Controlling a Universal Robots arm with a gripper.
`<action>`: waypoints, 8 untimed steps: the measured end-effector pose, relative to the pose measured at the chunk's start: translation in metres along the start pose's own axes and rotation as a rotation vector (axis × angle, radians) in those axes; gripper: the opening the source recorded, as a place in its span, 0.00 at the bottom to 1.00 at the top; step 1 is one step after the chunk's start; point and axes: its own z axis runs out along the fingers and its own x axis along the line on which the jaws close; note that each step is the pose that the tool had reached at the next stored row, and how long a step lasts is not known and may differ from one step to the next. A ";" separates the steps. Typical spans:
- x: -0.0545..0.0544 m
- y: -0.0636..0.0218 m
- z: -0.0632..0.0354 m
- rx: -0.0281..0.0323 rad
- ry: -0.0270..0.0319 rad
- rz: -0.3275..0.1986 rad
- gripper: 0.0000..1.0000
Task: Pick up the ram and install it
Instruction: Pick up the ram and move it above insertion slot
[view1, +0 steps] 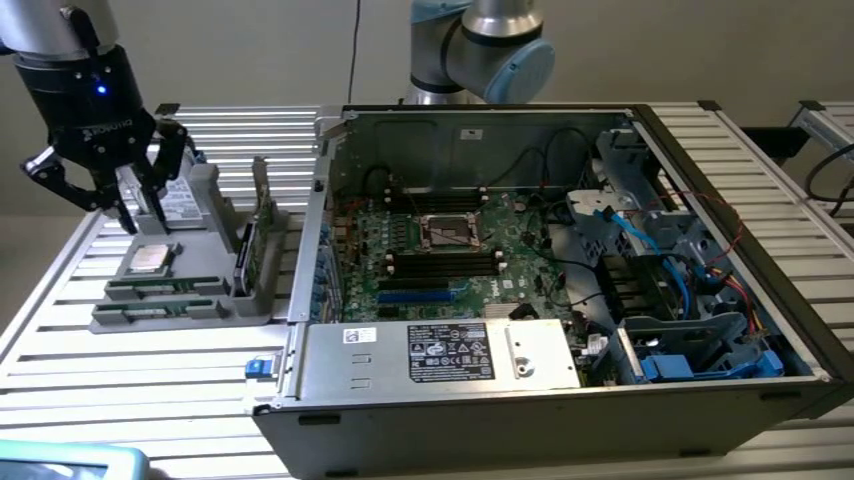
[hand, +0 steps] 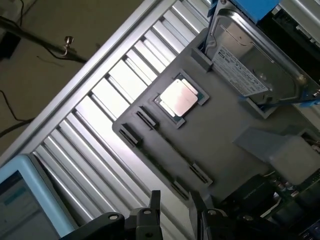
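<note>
1. The gripper (view1: 127, 205) (hand: 174, 201) hangs over the rear left part of the gray holder (view1: 230, 305) (hand: 225, 135). Its claw stands apart with nothing between the fingers, and it is clear of the ram.
2. The holder sits by the tabletop's (view1: 134, 380) left edge in the exterior view.
3. The ram (view1: 163, 287) is a long, narrow green stick. It stands on its long edge in a slot along the holder's front part.
4. A second green stick (view1: 154, 312) lies parallel, just in front of the ram at the holder's front edge.
5. Behind the sticks a square silver processor (view1: 147, 258) (hand: 178, 96) lies flat in its recess. A hard drive (view1: 187, 205) (hand: 250, 65) lies flat at the holder's back.
6. A taller green card (view1: 256, 235) stands on edge along the holder's right edge.
7. Bare slats run from the holder's front edge to the tabletop's front edge. A blue-rimmed screen (view1: 60, 462) (hand: 20, 200) sits at the front left corner.
8. A narrow strip of tabletop separates the holder from the open computer case (view1: 534, 400).
9. Inside the case the motherboard (view1: 521, 230) lies face up, with long black memory slots (view1: 441, 262) beside the processor socket. The room above the slots is open.
10. Cables and drive bays crowd the case's right side.
</note>
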 end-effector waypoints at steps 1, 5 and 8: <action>0.000 0.0000 0.0003 0.0023 -0.0008 -0.018 0.36; 0.000 0.0001 0.0013 0.0115 -0.0042 -0.090 0.36; 0.000 0.0001 0.0025 0.0186 -0.0066 -0.144 0.36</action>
